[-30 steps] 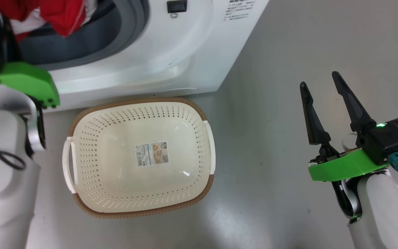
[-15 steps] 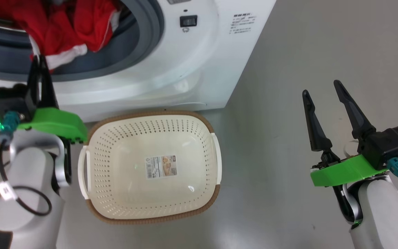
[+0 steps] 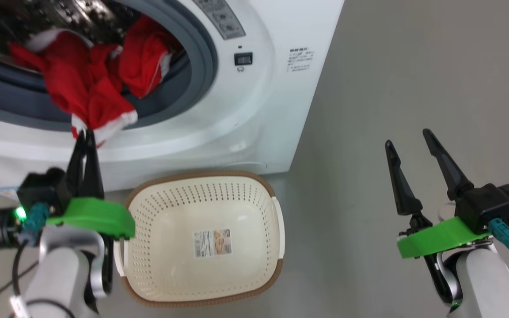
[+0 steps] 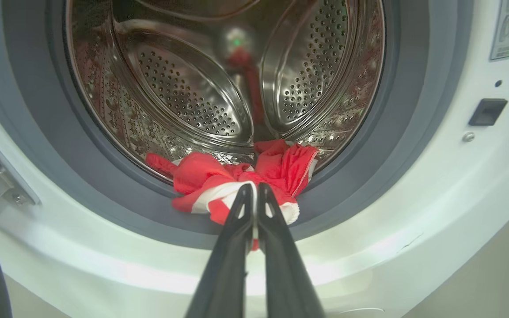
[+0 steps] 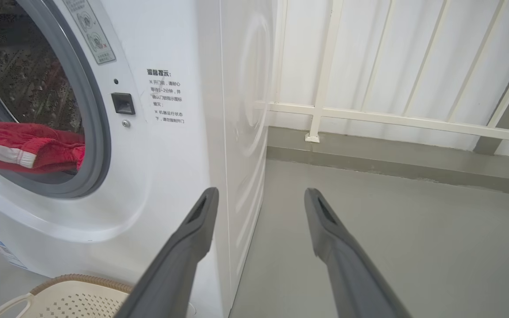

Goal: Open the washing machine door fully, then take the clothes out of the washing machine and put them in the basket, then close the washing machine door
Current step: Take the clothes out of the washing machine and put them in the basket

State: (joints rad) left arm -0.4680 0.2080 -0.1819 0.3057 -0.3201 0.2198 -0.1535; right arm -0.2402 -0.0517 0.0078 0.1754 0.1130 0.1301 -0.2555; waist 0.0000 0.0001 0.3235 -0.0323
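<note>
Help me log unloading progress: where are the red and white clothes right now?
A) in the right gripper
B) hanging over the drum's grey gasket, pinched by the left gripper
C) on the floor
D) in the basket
B: the left gripper is shut on the hem of the clothes, which spill over the grey gasket; the basket has no garment in it.

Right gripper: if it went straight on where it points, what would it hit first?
Likely the white side of the washing machine, dead ahead of the right gripper; depth is unclear, so it might slip past.
</note>
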